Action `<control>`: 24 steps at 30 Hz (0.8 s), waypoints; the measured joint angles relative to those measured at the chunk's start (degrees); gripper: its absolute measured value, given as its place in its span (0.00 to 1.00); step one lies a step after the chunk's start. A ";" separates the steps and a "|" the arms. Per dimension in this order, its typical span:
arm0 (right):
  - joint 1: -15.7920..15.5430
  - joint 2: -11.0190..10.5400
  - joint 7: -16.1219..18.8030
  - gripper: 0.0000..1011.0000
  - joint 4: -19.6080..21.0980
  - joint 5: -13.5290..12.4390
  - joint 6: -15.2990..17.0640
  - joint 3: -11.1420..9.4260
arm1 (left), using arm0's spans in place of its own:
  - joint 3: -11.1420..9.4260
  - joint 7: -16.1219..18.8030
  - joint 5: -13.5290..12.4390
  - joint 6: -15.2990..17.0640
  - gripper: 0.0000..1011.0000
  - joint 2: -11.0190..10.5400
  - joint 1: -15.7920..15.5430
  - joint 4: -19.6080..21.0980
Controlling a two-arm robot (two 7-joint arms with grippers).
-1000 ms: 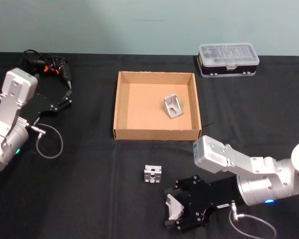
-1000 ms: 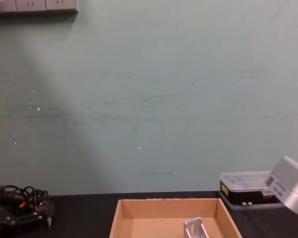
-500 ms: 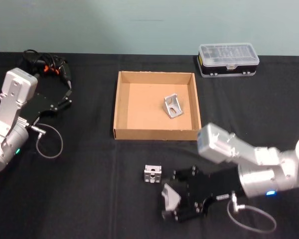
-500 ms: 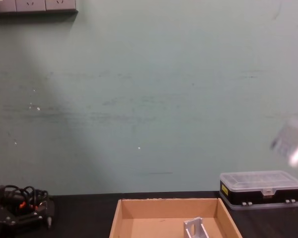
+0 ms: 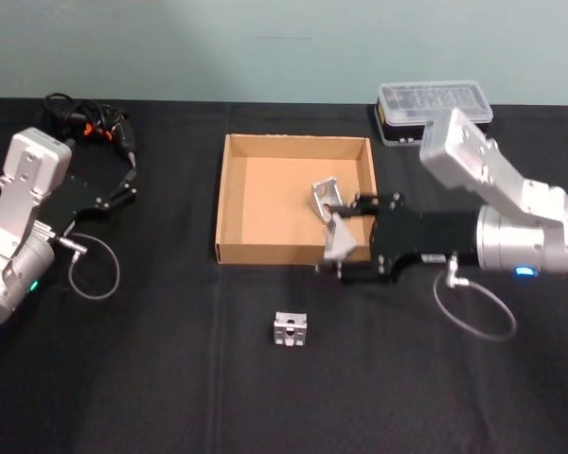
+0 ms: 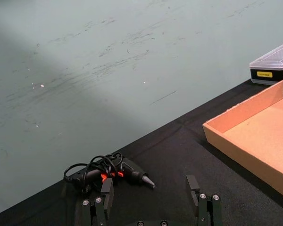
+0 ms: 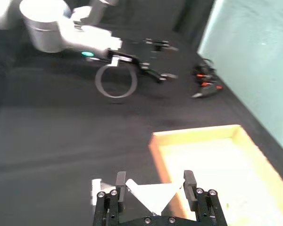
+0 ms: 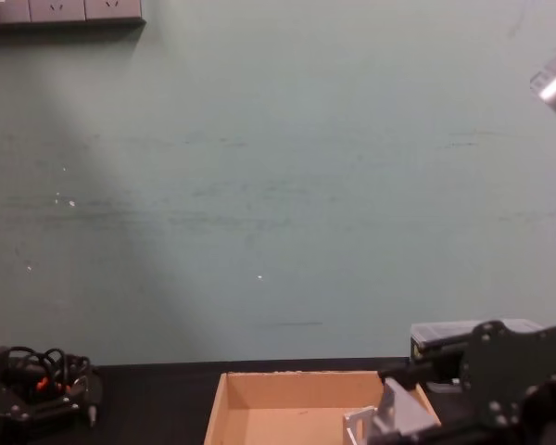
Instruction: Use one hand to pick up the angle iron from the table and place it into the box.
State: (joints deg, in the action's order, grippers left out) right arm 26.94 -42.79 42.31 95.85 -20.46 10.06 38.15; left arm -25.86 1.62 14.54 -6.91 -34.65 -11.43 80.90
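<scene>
My right gripper (image 5: 335, 244) is shut on a silver angle iron (image 5: 342, 239) and holds it above the front right wall of the tan cardboard box (image 5: 270, 203). In the right wrist view the angle iron (image 7: 153, 196) sits between the two black fingers (image 7: 189, 181), with the box (image 7: 217, 155) just ahead. A second angle iron (image 5: 327, 200) lies inside the box, near its right wall. A third angle iron (image 5: 290, 329) rests on the black table (image 5: 170, 369) in front of the box. The left gripper (image 5: 116, 192) is parked at the far left, open.
A black plastic case with a clear lid (image 5: 434, 112) stands behind the box on the right. A black tool with coiled cables (image 5: 87, 126) lies at the back left, near the left gripper (image 6: 151, 207). A grey cable loops beside each arm.
My right gripper has risen from the table's front and carried the angle iron back to the box's front right wall. The left arm has stayed still.
</scene>
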 joint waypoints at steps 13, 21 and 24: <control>8.31 11.65 -1.38 0.73 -15.66 7.51 -2.97 2.95 | 0.00 0.00 0.00 0.00 0.99 0.00 0.00 0.00; 11.71 16.37 -0.79 0.73 -24.40 10.39 -3.85 4.62 | 0.00 0.00 0.00 0.00 0.99 0.00 0.00 0.00; 12.92 18.23 -0.16 0.73 -28.22 11.29 -4.18 5.10 | 0.00 0.00 0.00 0.00 0.99 0.00 0.00 0.00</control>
State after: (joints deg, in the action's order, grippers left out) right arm 39.86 -24.57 42.15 67.62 -9.16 5.88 43.25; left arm -25.86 1.62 14.55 -6.91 -34.65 -11.43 80.90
